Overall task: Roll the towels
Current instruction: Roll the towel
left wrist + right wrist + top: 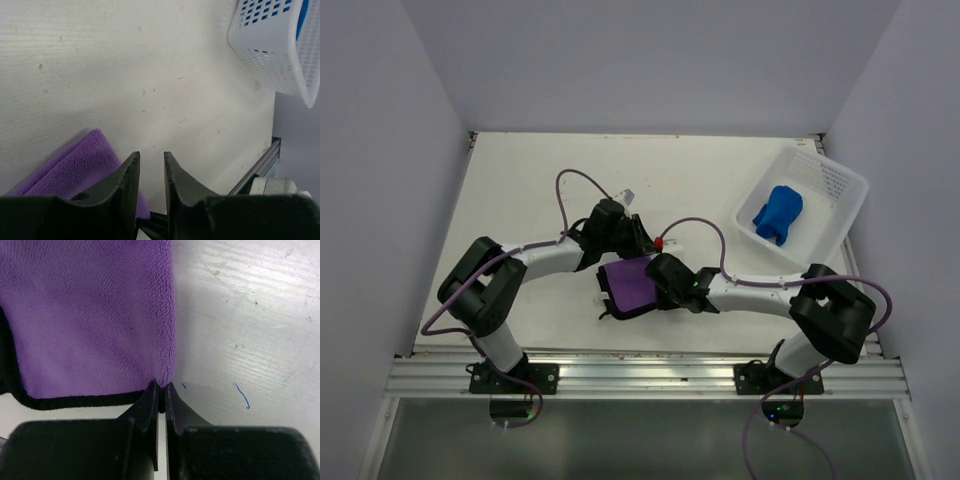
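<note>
Purple towel (632,283) lies flat on the table (540,190), near the front edge and about midway between the two arms; its black trim (75,401) runs along the edge nearest the right wrist camera and curves up its left side; the surface looks smooth and unrolled.

Left arm (550,258) reaches in from the left, its wrist above the towel's far side; the left jaws stand a narrow gap apart, with nothing between them; in the left wrist view they hang over a corner of the purple cloth (75,165), with bare table (150,75) beyond.

Right arm (750,292) reaches in from the right, its wrist at the towel's right edge; the right jaws are pressed together, tips meeting right at the lower right corner of the purple cloth (90,315); whether any cloth is caught between them I cannot tell; a small blue pen mark (242,395) sits on the table just beside them.

Blue towel (779,213) sits bunched inside the white basket (840,172) at the far right of the table, well apart from both arms; the basket's perforated wall (270,50) shows at the top right of the left wrist view.
</note>
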Motion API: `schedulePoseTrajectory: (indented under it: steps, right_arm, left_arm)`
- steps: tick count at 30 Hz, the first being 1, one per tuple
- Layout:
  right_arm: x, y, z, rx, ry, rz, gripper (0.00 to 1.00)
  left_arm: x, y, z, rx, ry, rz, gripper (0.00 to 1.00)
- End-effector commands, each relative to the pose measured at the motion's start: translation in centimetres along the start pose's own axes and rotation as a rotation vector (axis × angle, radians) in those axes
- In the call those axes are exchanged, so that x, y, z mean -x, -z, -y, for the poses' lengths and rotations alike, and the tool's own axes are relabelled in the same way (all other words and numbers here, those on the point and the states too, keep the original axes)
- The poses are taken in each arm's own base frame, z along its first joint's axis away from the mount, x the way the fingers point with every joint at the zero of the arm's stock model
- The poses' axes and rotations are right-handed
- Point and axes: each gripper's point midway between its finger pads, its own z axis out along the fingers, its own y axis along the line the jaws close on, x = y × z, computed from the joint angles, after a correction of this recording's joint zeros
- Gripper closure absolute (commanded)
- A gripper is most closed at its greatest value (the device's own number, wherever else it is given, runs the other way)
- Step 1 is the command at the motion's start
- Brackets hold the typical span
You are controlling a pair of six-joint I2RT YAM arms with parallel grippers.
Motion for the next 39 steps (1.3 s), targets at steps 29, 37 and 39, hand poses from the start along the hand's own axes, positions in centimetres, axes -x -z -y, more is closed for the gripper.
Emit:
schedulePoseTrajectory:
  steps: [29,37,39]
  right_arm:
    - [-2.6,-1.3,0.7,0.062,-0.015,0.002,1.0]
    - [-2.9,-1.2,1.1,0.053,-0.016,-0.001,1.0]
    - [-3.0,-1.3,1.2,0.048,-0.018,-0.002,1.0]
  left_arm:
    - [1.5,-1.3,-1.7,0.503,-0.296,0.089,0.64]
    - [3.1,0.0,1.0,0.437,-0.27,0.156,0.64]
    - [3.3,0.1,1.5,0.423,-0.267,0.162,0.63]
